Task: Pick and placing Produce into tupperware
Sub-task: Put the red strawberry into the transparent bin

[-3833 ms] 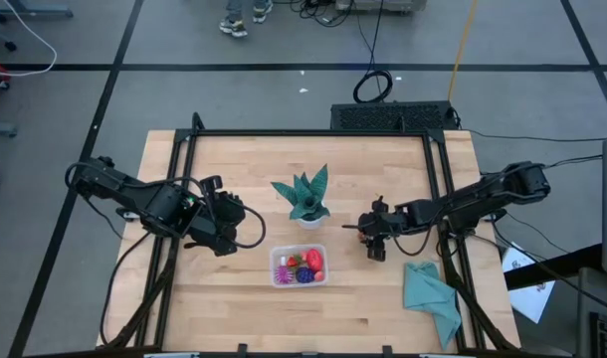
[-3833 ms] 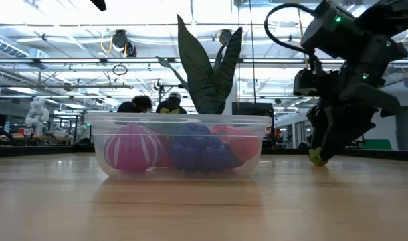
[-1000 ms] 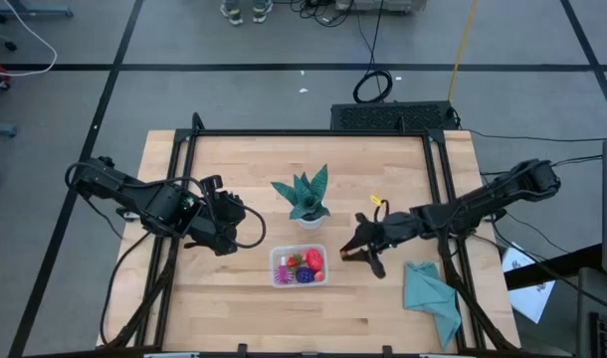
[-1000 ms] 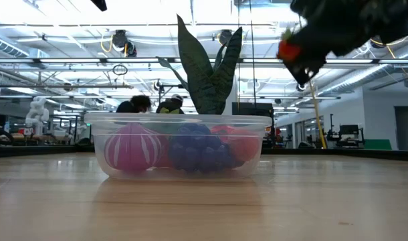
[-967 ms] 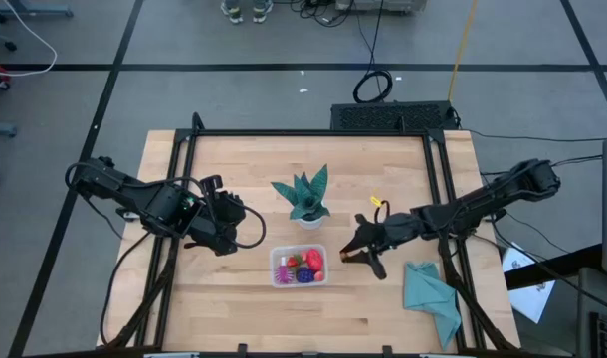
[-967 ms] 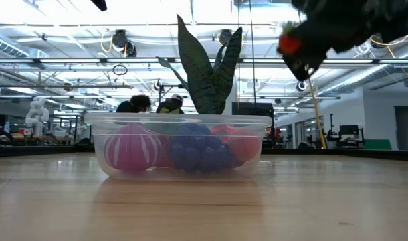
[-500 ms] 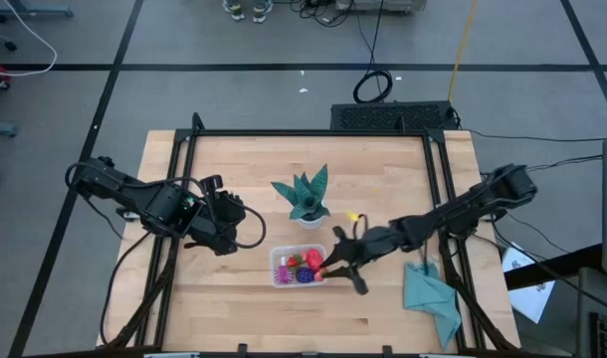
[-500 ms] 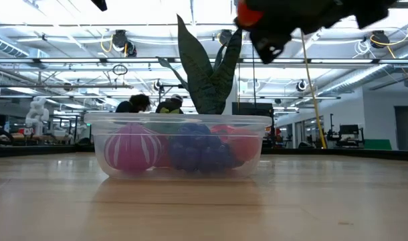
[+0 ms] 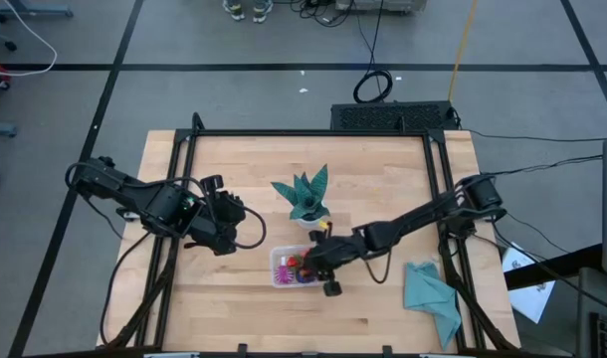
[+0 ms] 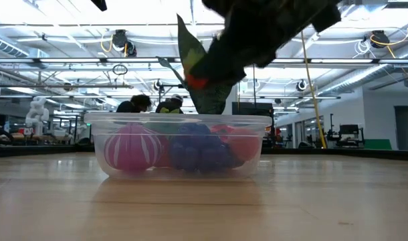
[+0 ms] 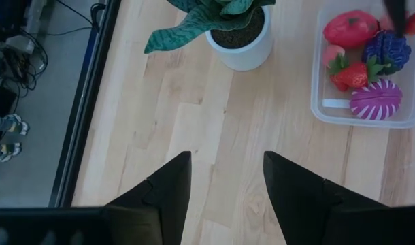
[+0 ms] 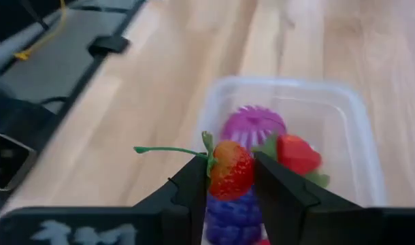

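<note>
Wooden worktop (image 9: 244, 159) in a big lab hall w/ ceiling lights; right arm is over the clear box.

Right gripper (image 12: 229, 178) hangs above the clear plastic box (image 9: 299, 267), fingers (image 12: 188, 190) clamped on a red strawberry (image 12: 230, 169) w/ a green stem sticking out sideways. Inside the box: pink-purple ribbed ball (image 11: 375, 99), dark purple berry piece (image 11: 386, 50), another strawberry (image 11: 349, 74) and a bigger red piece (image 11: 349, 28), all packed close together. Box sits near the front-middle of the worktop, just in front of the teal spiky plant (image 9: 303, 196) in its white pot. Left gripper (image 11: 224, 182) waits apart, left of the box, fingers part-open & empty. Teal cloth (image 9: 430, 296) lies at the front right.
</note>
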Action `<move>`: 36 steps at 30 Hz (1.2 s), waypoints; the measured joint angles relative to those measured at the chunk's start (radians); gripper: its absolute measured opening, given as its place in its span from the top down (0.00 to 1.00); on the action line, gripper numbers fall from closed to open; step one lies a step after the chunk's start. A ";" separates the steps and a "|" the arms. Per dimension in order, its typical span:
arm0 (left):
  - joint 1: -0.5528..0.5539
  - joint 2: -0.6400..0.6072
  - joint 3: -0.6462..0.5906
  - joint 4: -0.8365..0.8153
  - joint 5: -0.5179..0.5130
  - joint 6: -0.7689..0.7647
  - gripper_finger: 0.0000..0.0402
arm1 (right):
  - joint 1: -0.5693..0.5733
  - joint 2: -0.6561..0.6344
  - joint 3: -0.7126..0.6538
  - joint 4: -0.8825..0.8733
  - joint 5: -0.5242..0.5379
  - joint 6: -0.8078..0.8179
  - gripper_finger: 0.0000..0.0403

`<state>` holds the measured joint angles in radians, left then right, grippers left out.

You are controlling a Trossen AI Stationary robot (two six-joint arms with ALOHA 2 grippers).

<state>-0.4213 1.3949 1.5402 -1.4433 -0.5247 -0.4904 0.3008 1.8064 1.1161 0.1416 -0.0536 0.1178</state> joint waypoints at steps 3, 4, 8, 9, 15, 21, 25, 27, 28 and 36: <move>0.000 0.000 0.000 -0.002 0.000 0.000 0.54 | -0.014 0.018 0.003 -0.037 0.001 -0.004 0.75; 0.000 0.000 0.000 -0.003 0.000 0.000 0.54 | -0.019 0.022 0.003 -0.046 0.000 -0.005 0.75; 0.000 0.000 0.000 -0.003 0.000 0.014 0.54 | -0.025 0.022 0.003 -0.102 0.000 -0.002 0.75; 0.000 0.000 0.000 -0.003 0.000 0.014 0.54 | -0.025 0.022 0.003 -0.117 0.001 -0.002 0.75; 0.000 0.000 0.000 -0.003 0.000 0.015 0.54 | -0.026 0.021 0.003 -0.170 0.003 0.001 0.75; 0.000 0.000 0.000 -0.003 0.000 0.015 0.54 | -0.025 0.021 0.003 -0.180 0.003 0.018 0.75; 0.000 0.000 0.000 -0.003 0.000 0.015 0.54 | -0.025 0.021 0.003 -0.184 0.000 0.019 0.75; 0.000 0.000 0.000 -0.003 0.000 0.015 0.54 | -0.025 0.021 0.003 -0.185 -0.001 0.019 0.75; 0.000 0.000 0.000 -0.003 0.000 0.015 0.54 | -0.025 0.021 0.003 -0.186 -0.001 0.019 0.75; 0.000 0.000 0.000 -0.003 0.000 0.015 0.54 | -0.024 0.021 0.003 -0.203 -0.031 0.020 0.74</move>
<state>-0.4210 1.3949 1.5402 -1.4463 -0.5248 -0.4755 0.2764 1.8278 1.1187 -0.0611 -0.0842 0.1375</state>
